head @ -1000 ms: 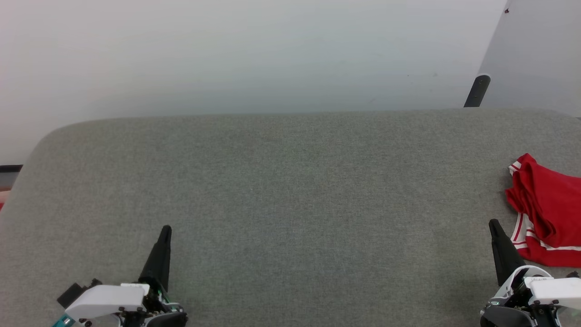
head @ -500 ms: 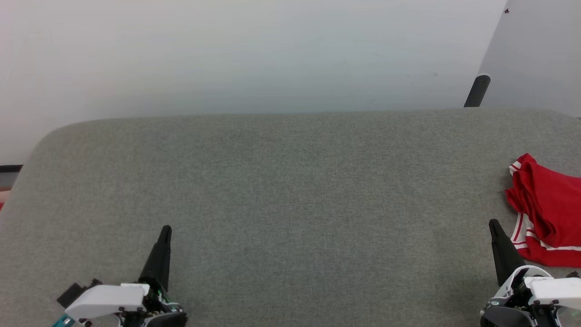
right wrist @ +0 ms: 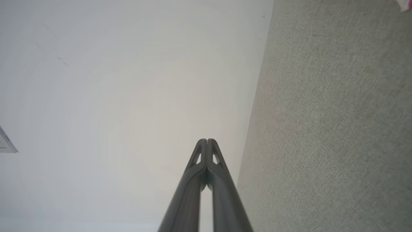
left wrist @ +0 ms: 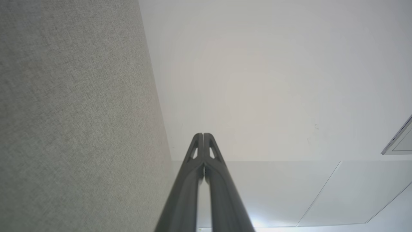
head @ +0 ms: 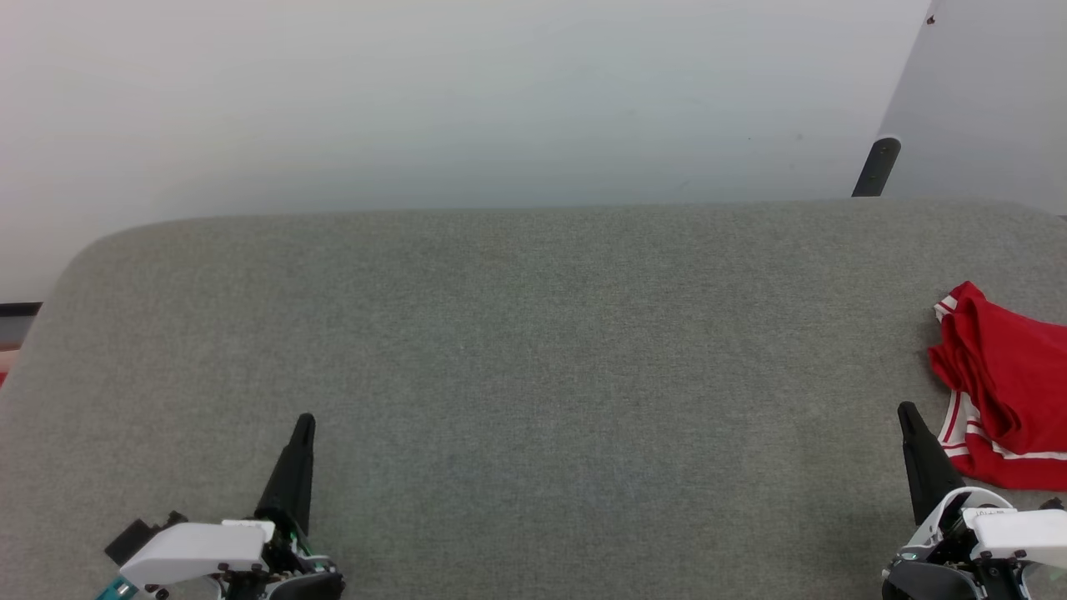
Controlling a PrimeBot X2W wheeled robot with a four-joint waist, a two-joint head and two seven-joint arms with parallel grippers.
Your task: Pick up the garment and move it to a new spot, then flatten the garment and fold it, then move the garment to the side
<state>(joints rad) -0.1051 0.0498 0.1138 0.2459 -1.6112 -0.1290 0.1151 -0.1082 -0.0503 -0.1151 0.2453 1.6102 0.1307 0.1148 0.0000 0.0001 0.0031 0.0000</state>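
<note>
Both claws (left wrist: pixel 203 134) (right wrist: pixel 207 140) shut, garment (head: pixel 1009 375) same pos.

Test lab, grey table (head: pixel 533 333), blank wall (head: pixel 417 100)

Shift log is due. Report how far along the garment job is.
Done: all of it, by the look of it. The garment lies folded, in layers, at the right edge of the grey surface. In hand: nothing. The left claw and the right claw are both shut on nothing. Left: nothing.
</note>
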